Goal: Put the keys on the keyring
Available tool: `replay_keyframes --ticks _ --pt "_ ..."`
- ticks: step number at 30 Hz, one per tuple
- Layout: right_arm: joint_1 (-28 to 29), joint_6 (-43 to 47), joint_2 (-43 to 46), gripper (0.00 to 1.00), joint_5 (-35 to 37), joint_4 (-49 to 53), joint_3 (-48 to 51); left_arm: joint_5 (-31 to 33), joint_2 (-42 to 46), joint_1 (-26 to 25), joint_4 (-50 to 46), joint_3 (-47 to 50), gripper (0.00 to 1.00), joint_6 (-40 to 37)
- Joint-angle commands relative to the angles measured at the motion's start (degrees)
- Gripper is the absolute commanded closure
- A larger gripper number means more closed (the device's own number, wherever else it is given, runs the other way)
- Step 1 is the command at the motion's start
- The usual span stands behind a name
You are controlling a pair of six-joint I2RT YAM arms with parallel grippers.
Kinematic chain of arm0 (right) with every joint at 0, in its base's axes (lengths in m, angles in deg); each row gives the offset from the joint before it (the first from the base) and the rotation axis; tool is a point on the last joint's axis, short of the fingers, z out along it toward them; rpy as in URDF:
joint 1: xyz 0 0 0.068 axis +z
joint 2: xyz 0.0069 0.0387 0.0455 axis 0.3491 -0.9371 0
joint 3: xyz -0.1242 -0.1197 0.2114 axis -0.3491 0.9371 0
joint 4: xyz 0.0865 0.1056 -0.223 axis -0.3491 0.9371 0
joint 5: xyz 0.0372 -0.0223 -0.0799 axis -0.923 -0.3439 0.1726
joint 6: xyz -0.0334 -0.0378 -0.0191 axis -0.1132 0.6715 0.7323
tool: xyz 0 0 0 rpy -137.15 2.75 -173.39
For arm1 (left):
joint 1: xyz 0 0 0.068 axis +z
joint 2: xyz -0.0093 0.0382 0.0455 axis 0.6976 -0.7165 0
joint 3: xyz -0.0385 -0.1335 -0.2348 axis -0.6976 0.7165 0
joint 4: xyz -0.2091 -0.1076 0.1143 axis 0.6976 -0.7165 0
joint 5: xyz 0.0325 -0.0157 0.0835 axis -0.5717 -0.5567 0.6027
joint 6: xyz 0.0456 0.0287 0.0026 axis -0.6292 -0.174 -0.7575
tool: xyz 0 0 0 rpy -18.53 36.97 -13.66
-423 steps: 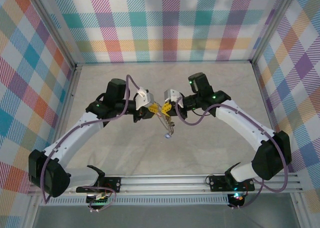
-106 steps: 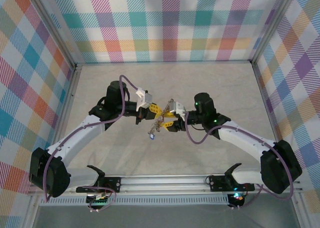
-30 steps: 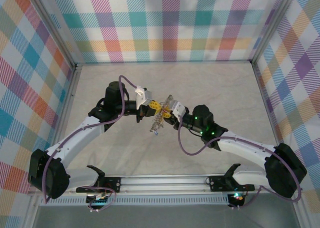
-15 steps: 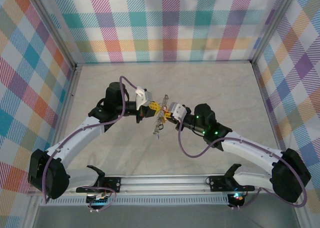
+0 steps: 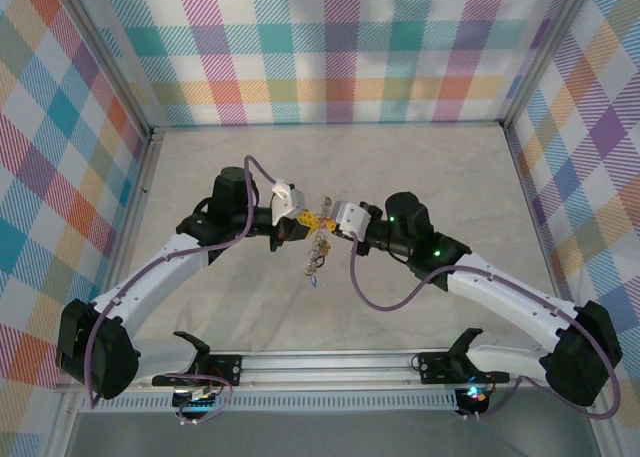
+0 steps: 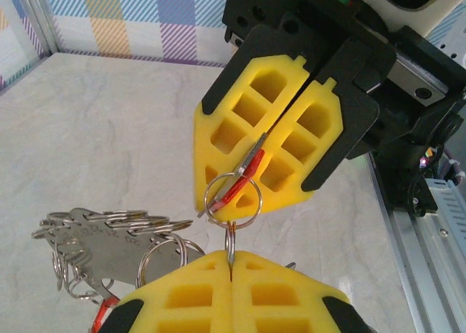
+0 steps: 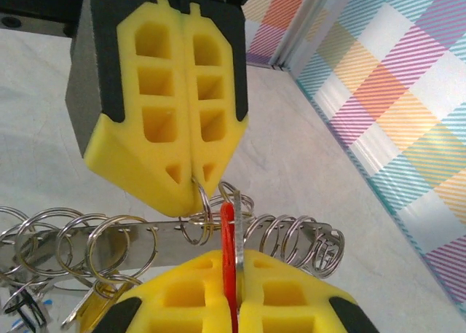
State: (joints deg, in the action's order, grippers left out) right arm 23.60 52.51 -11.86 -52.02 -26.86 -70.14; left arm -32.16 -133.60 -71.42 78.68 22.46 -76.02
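Threading the red-tagged key (image 7: 228, 275) onto a split ring (image 6: 233, 198) looks like the step in hand. The key stands edge-on, clamped between the right fingers (image 6: 207, 169), and its metal end pokes past their tips to lie against that ring. The ring sits just off the tips of the left fingers (image 7: 127, 162), which are pressed together on a thin ring wire; I cannot tell whether that wire is the same ring or its neighbour, nor whether the key's hole has caught the coil. Beside and below both sets of tips hangs the rest of the keyring (image 6: 87, 234), a flat grey strip carrying a row of small rings, raised off the tabletop (image 6: 109, 129). The left pinch should hold firm so the ring cannot swivel, while the right wrist works the key round the coil in small turns rather than pulls. The hanging strip's weight may twist the ring, and the thin key could slip in the soft pads.
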Motion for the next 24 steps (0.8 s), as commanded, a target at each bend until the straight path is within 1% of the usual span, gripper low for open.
replay_keyframes --ticks 1,7,10,13,15,18,19,20,22,24 --pt "-0.49 5.40 -0.79 1.00 -2.80 6.90 -4.49 -1.59 1.19 0.57 -1.37 -0.62 1.00 -2.15" --pt "-0.49 13.65 -4.24 1.00 -4.85 16.86 -11.85 -1.45 0.74 0.63 -2.64 -0.55 1.00 -3.07" --pt "-0.52 21.05 -5.62 1.00 -4.44 24.67 -16.28 -1.21 0.96 0.56 -1.50 0.56 1.00 -3.21" --pt "-0.53 28.52 -6.51 1.00 0.05 29.79 -19.45 0.32 1.61 0.68 0.91 2.51 1.00 -2.16" --pt "-0.52 35.29 -7.80 1.00 5.48 34.11 -21.86 1.88 1.93 0.73 2.30 3.61 1.00 -1.15" --pt "-0.57 45.14 -9.18 1.00 11.89 36.55 -23.35 2.94 1.83 0.81 3.86 4.71 1.00 0.27" --pt "-0.53 48.59 -9.57 1.00 13.33 36.69 -23.48 3.30 1.69 0.81 4.34 4.94 0.99 0.76" --pt "-0.52 52.70 -9.96 1.00 15.43 36.29 -23.42 3.82 1.51 0.81 4.71 5.10 0.94 1.37" --pt "-0.54 57.94 -10.88 1.00 18.35 34.19 -23.37 4.49 1.42 0.81 5.34 5.40 0.84 2.46" --pt "-0.52 62.02 -12.17 1.00 21.34 32.27 -24.15 5.20 1.52 0.98 6.87 5.95 0.77 4.04"
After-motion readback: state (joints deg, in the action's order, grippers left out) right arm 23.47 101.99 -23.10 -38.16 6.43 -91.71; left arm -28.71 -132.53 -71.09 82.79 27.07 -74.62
